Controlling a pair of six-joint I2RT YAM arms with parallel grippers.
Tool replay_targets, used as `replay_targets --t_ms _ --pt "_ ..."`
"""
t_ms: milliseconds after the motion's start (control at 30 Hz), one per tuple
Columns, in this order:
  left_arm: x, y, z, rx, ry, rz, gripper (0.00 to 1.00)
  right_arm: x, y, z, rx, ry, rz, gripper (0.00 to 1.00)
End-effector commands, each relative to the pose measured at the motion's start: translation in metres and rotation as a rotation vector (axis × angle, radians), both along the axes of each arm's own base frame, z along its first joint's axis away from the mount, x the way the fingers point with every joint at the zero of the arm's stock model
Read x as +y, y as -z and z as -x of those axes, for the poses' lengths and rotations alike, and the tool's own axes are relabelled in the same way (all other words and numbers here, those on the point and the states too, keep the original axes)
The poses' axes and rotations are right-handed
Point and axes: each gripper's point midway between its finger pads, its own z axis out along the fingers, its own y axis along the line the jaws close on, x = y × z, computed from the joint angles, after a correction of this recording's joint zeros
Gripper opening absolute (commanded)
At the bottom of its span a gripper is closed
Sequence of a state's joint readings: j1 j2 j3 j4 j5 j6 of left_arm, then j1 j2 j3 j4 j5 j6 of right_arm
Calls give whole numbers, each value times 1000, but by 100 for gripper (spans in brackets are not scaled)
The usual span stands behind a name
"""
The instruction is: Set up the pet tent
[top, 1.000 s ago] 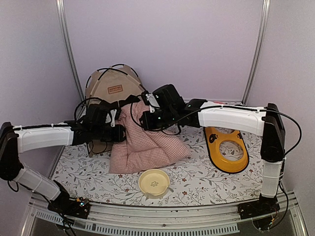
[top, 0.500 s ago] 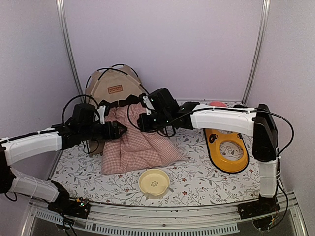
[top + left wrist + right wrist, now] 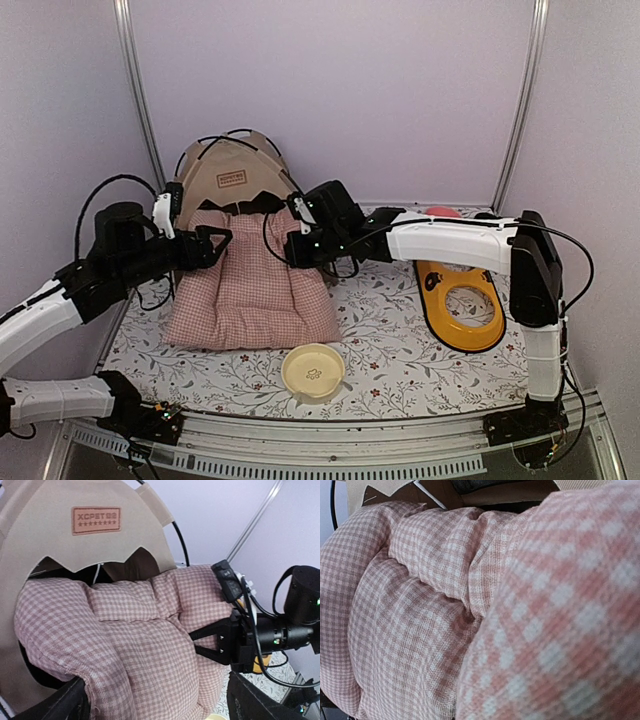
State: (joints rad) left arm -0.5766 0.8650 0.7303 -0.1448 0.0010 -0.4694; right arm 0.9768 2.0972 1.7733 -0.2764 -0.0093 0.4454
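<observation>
The tan pet tent point(image 3: 228, 172) stands at the back left with black poles; its brown label point(image 3: 96, 520) sits above the arched doorway. A pink-and-white checked cushion point(image 3: 250, 290) lies in front of it, its top edge pushed into the doorway. My left gripper point(image 3: 213, 246) is open at the cushion's upper left corner; in its wrist view the cushion point(image 3: 135, 645) bulges between the spread fingers point(image 3: 65, 705) without being pinched. My right gripper point(image 3: 294, 248) is shut on the cushion's right edge, and its tips point(image 3: 194, 642) pinch the fabric. The right wrist view shows mostly cushion point(image 3: 420, 605), with some of the tent along the top.
A small yellow bowl point(image 3: 313, 371) sits near the front edge of the flowered mat point(image 3: 400, 370). A yellow oval feeder tray point(image 3: 462, 305) lies at the right under the right arm. A pink object point(image 3: 440, 212) peeks out at the back. Walls close in on both sides.
My left gripper opened, let go of the cushion and drew back to the left. The cushion dropped flatter and shifted left toward the tent doorway. The right gripper kept its hold.
</observation>
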Motion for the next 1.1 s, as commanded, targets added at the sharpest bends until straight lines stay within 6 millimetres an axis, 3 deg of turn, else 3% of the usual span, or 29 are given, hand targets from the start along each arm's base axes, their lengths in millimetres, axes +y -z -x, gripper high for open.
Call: replay_targets --t_ms 0,167,400,567,767,1067 --pt "35 -14 -15 -10 -207 -55 94 1 3 -2 -12 6 -5 0" --pt "49 -41 -20 -84 -257 -64 94 -5 4 -6 -16 21 8 0" --pt "88 -34 -41 -45 -382 -185 99 -21 6 -22 12 54 -6 0" --pt "118 -19 -58 5 -448 -226 99 -20 -2 -23 -7 41 -19 0" --pt "109 5 -76 39 -366 -252 97 -19 -7 -21 -21 26 -27 0" --pt "103 33 -100 56 -357 -278 78 -31 -22 -27 -63 30 -19 0"
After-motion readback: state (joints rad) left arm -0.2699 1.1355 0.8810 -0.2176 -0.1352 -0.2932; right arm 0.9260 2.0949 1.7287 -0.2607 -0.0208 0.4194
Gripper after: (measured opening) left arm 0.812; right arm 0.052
